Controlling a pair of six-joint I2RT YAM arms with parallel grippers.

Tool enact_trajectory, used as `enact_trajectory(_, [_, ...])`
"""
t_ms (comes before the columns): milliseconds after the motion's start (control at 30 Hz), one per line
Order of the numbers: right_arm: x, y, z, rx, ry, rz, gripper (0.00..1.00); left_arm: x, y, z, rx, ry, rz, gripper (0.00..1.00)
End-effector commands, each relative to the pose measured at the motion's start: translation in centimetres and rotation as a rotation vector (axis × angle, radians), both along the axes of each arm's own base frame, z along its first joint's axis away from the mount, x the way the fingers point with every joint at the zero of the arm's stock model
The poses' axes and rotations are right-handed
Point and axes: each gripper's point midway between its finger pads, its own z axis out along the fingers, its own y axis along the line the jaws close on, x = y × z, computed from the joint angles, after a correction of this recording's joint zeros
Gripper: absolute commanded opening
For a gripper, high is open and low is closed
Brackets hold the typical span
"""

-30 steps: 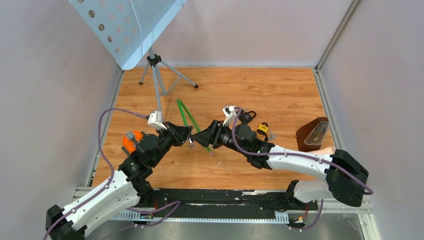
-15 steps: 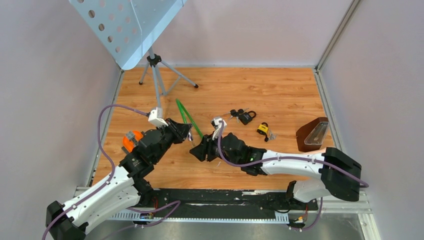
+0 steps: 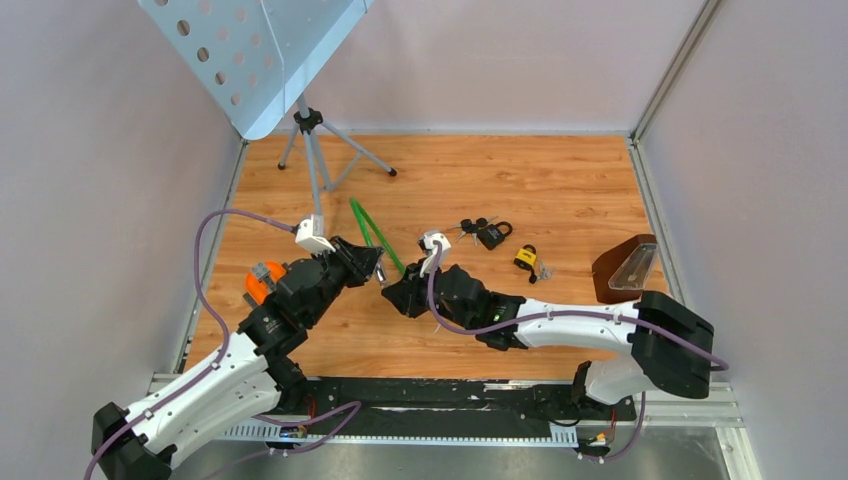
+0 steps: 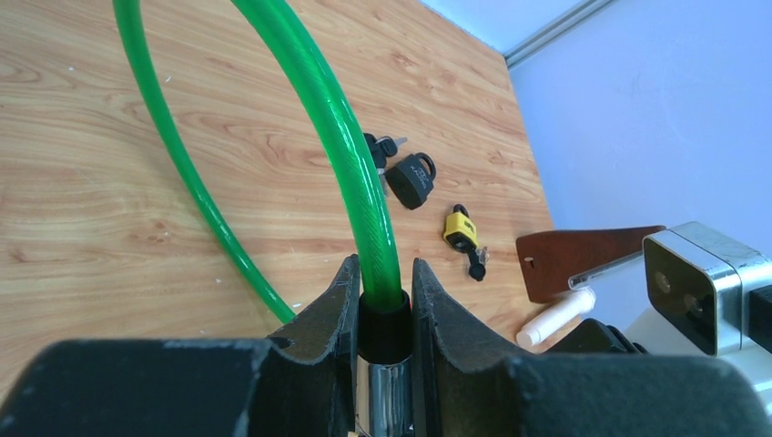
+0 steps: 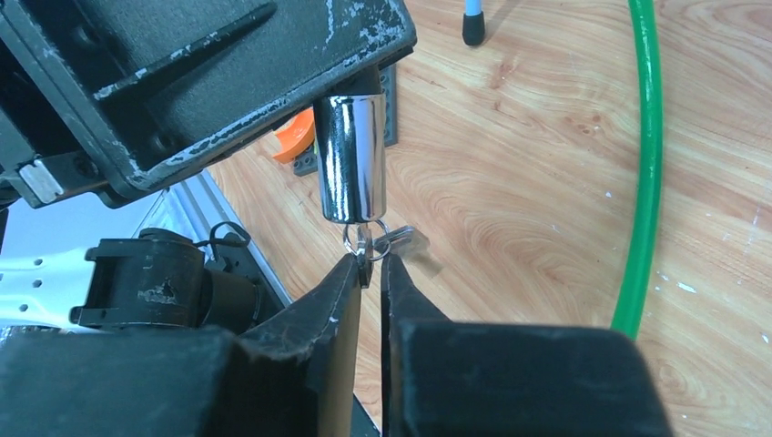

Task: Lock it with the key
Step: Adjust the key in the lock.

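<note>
My left gripper [image 4: 382,273] is shut on the black collar of a green cable lock [image 4: 350,173], just above its chrome barrel [image 4: 390,401]. In the right wrist view that barrel [image 5: 351,159] hangs down out of the left fingers, with a key ring and keys at its lower end. My right gripper [image 5: 371,266] sits directly under it, jaws nearly together, pinching a key [image 5: 364,264] at the tips. From above, the left gripper [image 3: 372,268] and right gripper [image 3: 392,295] meet nose to nose left of centre, with the green cable [image 3: 375,235] looping behind them.
A black padlock with keys [image 3: 491,235] and a yellow padlock [image 3: 525,258] lie to the right. A brown holder [image 3: 622,268] stands by the right wall. A music stand's tripod [image 3: 315,150] occupies the back left. An orange object [image 3: 258,285] sits by the left arm.
My right gripper has moved down, to the barrel's end, and its jaws have closed onto the key. The left gripper shifted slightly early on, then held still.
</note>
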Motion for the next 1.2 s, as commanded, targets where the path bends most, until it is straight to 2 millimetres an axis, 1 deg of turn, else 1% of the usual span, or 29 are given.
enact_trajectory(0, [1.1,1.2,4.4,0.145,-0.033,-0.004,0.09,-0.2,0.1,2.8,-0.041,-0.06,-0.007,0.0])
enact_trajectory(100, [1.0,0.7,5.1,0.203,0.025,0.024,0.0,-0.7,-0.2,2.8,-0.034,-0.079,-0.041,0.0])
enact_trajectory(133, [1.1,0.3,5.5,0.234,0.05,0.039,0.0,-0.8,-0.3,3.0,-0.032,-0.095,-0.054,0.0])
enact_trajectory(167, [0.8,0.1,5.9,0.27,0.082,0.069,0.0,-1.1,-0.6,2.8,-0.029,-0.098,-0.08,0.0])
enact_trajectory(200, [0.7,-0.3,6.4,0.307,0.109,0.093,0.0,-1.3,-0.7,3.2,-0.035,-0.119,-0.095,0.0])
enact_trajectory(233, [0.6,-0.7,6.8,0.344,0.144,0.113,0.0,-1.6,-1.0,2.9,-0.032,-0.122,-0.12,0.0])
enact_trajectory(267, [0.6,-1.0,7.2,0.381,0.177,0.13,0.0,-1.8,-1.0,3.3,-0.037,-0.146,-0.133,0.0])
enact_trajectory(300, [0.4,-1.4,7.6,0.414,0.208,0.153,0.0,-2.2,-1.4,3.1,-0.035,-0.153,-0.162,0.0])
enact_trajectory(333, [0.2,-1.7,8.0,0.446,0.238,0.173,0.0,-2.4,-1.4,3.6,-0.04,-0.18,-0.176,0.0])
enact_trajectory(467, [-0.9,-2.6,8.9,0.556,0.362,0.251,0.0,-3.5,-1.9,4.7,-0.047,-0.25,-0.244,0.0])
enact_trajectory(533, [-1.5,-3.2,9.5,0.647,0.428,0.286,0.0,-3.9,-2.2,5.3,-0.055,-0.282,-0.272,0.0])
enact_trajectory(567, [-1.8,-3.5,9.5,0.674,0.461,0.3,0.0,-4.0,-2.2,5.8,-0.065,-0.302,-0.278,0.0])
enact_trajectory(600, [-2.0,-3.7,9.9,0.707,0.479,0.32,0.0,-4.2,-2.3,6.0,-0.066,-0.312,-0.289,0.0])
enact_trajectory(733, [-2.9,-3.8,10.8,0.77,0.533,0.387,0.0,-4.3,-2.7,7.1,-0.085,-0.357,-0.303,0.0])
enact_trajectory(833, [-2.9,-3.6,10.7,0.766,0.532,0.395,0.0,-4.1,-3.0,7.4,-0.079,-0.368,-0.313,0.0])
enact_trajectory(867, [-2.7,-3.6,10.1,0.742,0.531,0.377,0.04,-4.1,-3.0,7.6,-0.079,-0.372,-0.312,0.0])
enact_trajectory(900, [-2.5,-3.5,9.6,0.717,0.524,0.356,0.12,-4.0,-3.1,7.6,-0.073,-0.369,-0.31,0.0])
enact_trajectory(933, [-2.3,-3.6,9.3,0.693,0.501,0.335,0.22,-3.9,-3.0,7.9,-0.073,-0.374,-0.304,0.0])
enact_trajectory(967, [-2.1,-3.7,8.9,0.662,0.479,0.309,0.32,-3.7,-3.0,7.8,-0.064,-0.37,-0.303,0.0])
enact_trajectory(1033, [-1.8,-4.3,8.3,0.601,0.437,0.253,0.48,-3.7,-3.1,8.0,-0.054,-0.371,-0.303,0.0])
enact_trajectory(1067, [-1.6,-4.6,8.0,0.569,0.408,0.228,0.53,-3.6,-3.0,8.3,-0.053,-0.374,-0.302,0.0])
enact_trajectory(1100, [-1.6,-5.2,8.6,0.555,0.369,0.209,0.59,-3.6,-3.1,8.3,-0.046,-0.376,-0.302,0.0])
enact_trajectory(1167, [-1.3,-6.3,8.3,0.506,0.308,0.155,0.67,-3.6,-3.1,8.5,-0.038,-0.38,-0.302,0.0])
